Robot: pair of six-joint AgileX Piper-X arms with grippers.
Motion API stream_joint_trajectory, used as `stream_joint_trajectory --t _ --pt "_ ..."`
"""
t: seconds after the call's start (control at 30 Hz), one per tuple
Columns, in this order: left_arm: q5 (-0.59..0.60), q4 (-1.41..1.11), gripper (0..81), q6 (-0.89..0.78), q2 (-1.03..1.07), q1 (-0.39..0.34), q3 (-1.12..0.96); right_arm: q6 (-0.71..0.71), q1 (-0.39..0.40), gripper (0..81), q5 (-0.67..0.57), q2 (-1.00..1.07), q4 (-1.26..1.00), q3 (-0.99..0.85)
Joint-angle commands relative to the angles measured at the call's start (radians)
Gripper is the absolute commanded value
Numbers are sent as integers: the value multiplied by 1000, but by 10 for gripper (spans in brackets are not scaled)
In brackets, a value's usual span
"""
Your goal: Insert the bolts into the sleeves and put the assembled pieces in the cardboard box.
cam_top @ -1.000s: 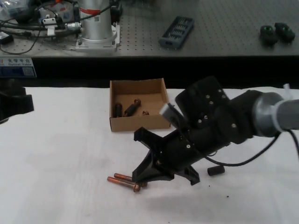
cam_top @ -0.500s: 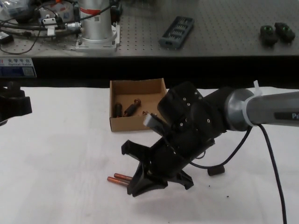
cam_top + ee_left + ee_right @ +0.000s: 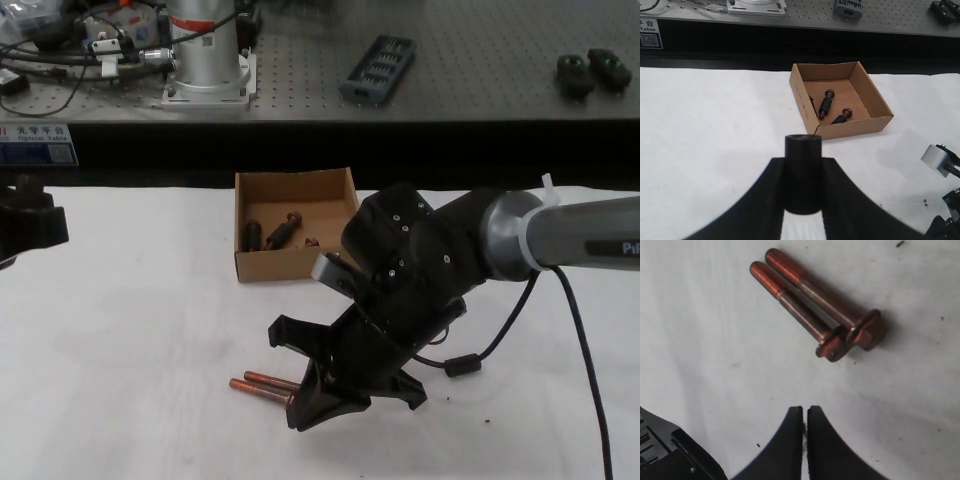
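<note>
Right gripper [image 3: 303,408], high view: it is being held low over the white table [image 3: 120,330] toward the near edge. It is just beside the heads of two copper bolts [image 3: 262,390], which are lying flat together. The cardboard box [image 3: 295,264] is being kept toward the far edge, about midway along, with assembled pieces [image 3: 283,230] lying inside. The left gripper [image 3: 28,225] is being held at the left edge, toward the far corner, well apart from the bolts.

Left wrist view: the left gripper [image 3: 802,175] is being kept clamped on a dark sleeve [image 3: 802,145], which is upright with its open end up. The box is being shown beyond it, with at least two assembled pieces on its floor.

Right wrist view: the fingers of the right gripper [image 3: 805,412] are being pressed together with nothing between them. Their tips are near the bolt heads but apart from them. The bolts are lying side by side and touching, heads toward the gripper.

Hazards, as judged:
- The bolts are likely to be pushed across the table if they are approached with the fingers unparted.
- Both bolts are likely to be nipped at once, or one rolled away, because they are touching.
- A bolt gripped off-centre is likely to be tilted, and so jammed at the sleeve's mouth.
- The sleeve is likely to be pushed askew in the left gripper.
</note>
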Motion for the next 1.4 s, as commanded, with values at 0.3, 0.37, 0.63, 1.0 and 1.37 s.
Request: stream_joint_trajectory --t 0.3,0.37,0.63,1.0,1.37 --pt "3 -19 56 -1 -9 3 -1 -13 18 43 -106 60 17 -73" --pt "3 -19 56 -7 -9 3 -1 -32 22 43 -107 90 59 -132" --pt "3 -19 56 -7 -9 3 -1 -155 42 43 22 135 180 -277" --pt "3 -19 56 -3 -9 3 -1 -219 30 43 40 176 285 -278" --pt "3 -19 56 -3 -9 3 -1 -237 24 43 89 176 291 -276"
